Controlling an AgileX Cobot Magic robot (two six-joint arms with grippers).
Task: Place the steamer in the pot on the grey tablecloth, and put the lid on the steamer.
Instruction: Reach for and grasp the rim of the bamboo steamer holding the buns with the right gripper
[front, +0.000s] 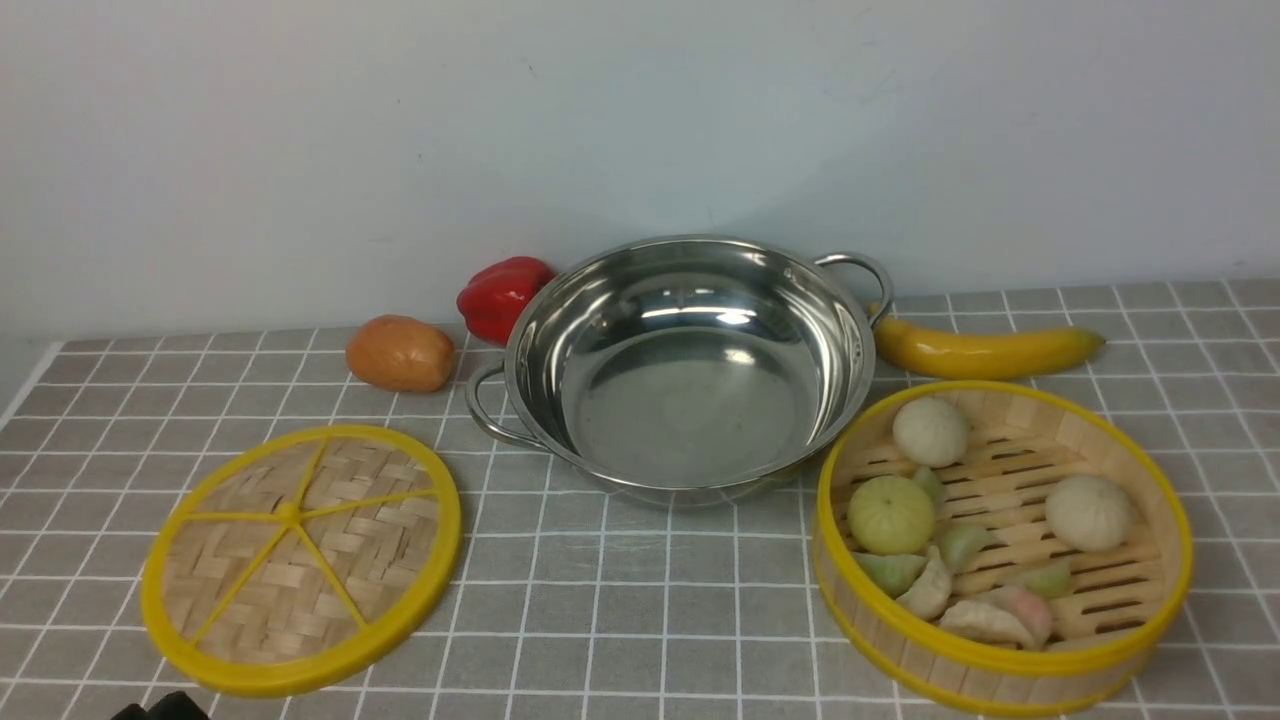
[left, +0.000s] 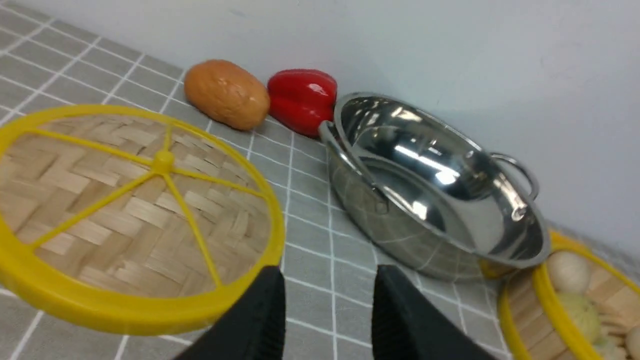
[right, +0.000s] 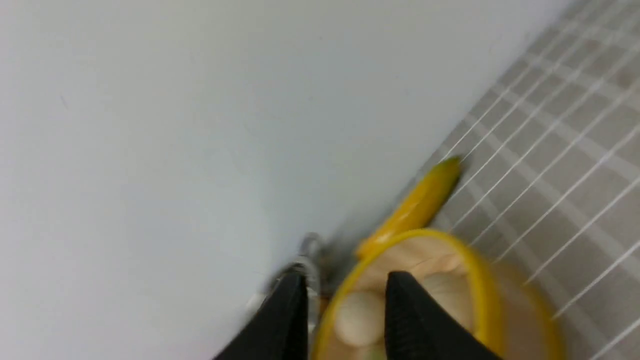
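The grey tablecloth (front: 640, 600) covers the table up to a pale wall. The pot (front: 690, 400) stands near the middle of it, toward the back, empty and shining, with one loop handle to the front left and one to the back right. The steamer (front: 1000, 660) is not in the pot. It stands upright on the cloth at the pot's front right, close beside it, though whether the two touch cannot be told. On its slatted floor lie three round buns (front: 1088, 512) and a cluster of small dumplings (front: 975, 615). The lid (front: 300, 560) lies flat on the cloth at the pot's front left, apart from it, with its yellow spokes facing up.

Behind the pot's left side a red pepper (front: 500, 295) lies close to a brown potato (front: 400, 352) – a banana (front: 985, 352) lies behind the steamer.

The left gripper (left: 327, 280) hangs above the cloth just beside the lid's rim, its jaws spread with nothing between them. The right gripper (right: 345, 287), in a blurred view, hangs near the steamer's yellow rim – its jaws also stand apart and hold nothing.
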